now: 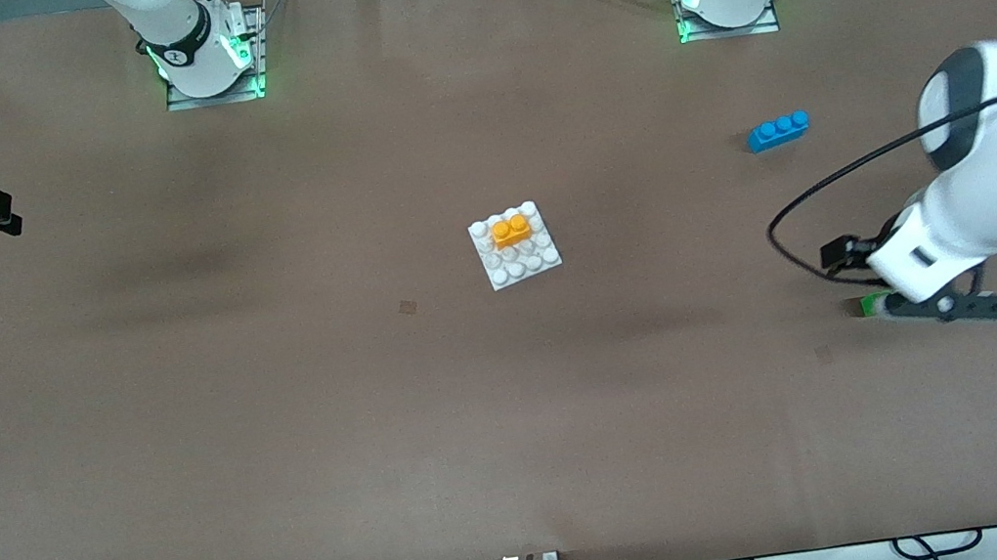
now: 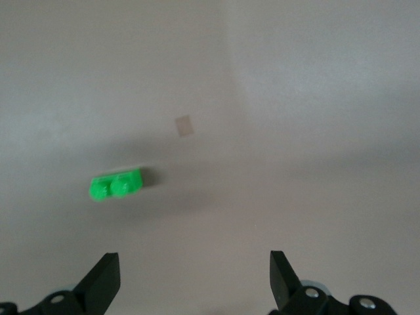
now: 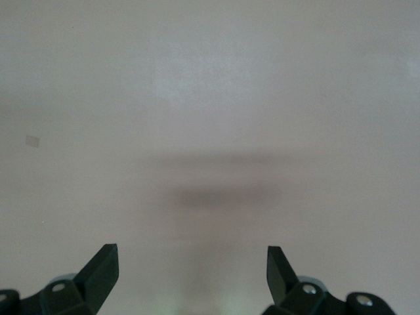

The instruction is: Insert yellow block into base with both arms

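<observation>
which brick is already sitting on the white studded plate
The yellow block: it sits on the base, along the edge farthest from the front camera. The blue brick and green brick lie on bare table.

yellow block point(image 1: 511, 230) on base point(image 1: 518, 262) (seated)

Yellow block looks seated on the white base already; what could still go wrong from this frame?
1. The open left gripper hangs over the small green two-stud plastic brick; lowering could knock it.
2. The yellow-orange two-stud plastic block sits on the flat white studded base plate, but full seating cannot be confirmed.
</observation>
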`<state>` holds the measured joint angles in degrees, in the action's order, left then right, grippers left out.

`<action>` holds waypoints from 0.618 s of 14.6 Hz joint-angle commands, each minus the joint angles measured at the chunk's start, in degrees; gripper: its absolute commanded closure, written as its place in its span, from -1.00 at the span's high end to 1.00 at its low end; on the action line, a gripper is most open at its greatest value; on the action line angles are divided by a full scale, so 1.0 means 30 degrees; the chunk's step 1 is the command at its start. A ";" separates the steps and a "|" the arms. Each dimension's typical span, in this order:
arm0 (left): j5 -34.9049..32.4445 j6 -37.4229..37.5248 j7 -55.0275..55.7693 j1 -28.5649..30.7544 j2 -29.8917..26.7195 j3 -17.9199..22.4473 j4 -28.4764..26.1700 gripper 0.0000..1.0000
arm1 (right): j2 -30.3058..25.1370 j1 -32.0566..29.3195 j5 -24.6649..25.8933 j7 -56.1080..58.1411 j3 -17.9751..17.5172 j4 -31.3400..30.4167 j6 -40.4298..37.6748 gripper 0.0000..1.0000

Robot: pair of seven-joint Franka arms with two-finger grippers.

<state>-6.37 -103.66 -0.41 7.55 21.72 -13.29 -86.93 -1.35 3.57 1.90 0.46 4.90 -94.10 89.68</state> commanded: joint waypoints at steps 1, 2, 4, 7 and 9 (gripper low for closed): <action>0.0979 -0.0047 0.0016 -0.0115 -0.4446 0.0769 -0.3799 1.00 | 0.0100 0.0157 -0.0340 -0.0065 0.0124 0.0399 -0.0391 1.00; 0.0979 0.0418 0.0541 -0.0202 -0.5385 0.0769 -0.4096 1.00 | 0.0100 0.0157 -0.0340 -0.0065 0.0124 0.0399 -0.0391 1.00; 0.1008 0.1969 0.1101 -0.0203 -0.6560 0.0769 -0.3895 1.00 | 0.0100 0.0186 -0.0340 -0.0036 0.0124 0.0399 -0.0420 1.00; 0.1155 0.2531 0.2182 -0.0320 -0.7415 0.0595 -0.3896 1.00 | 0.0100 0.0186 -0.0340 -0.0036 0.0094 0.0399 -0.0420 1.00; 0.1329 0.2735 0.2392 -0.0466 -0.7445 0.0215 -0.3807 1.00 | 0.0100 0.0186 -0.0340 -0.0036 0.0094 0.0399 -0.0391 1.00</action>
<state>-4.01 -95.71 5.29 6.71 -0.16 -11.94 -97.30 -1.35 3.80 1.89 0.46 4.90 -94.05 89.58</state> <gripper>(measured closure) 0.000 0.000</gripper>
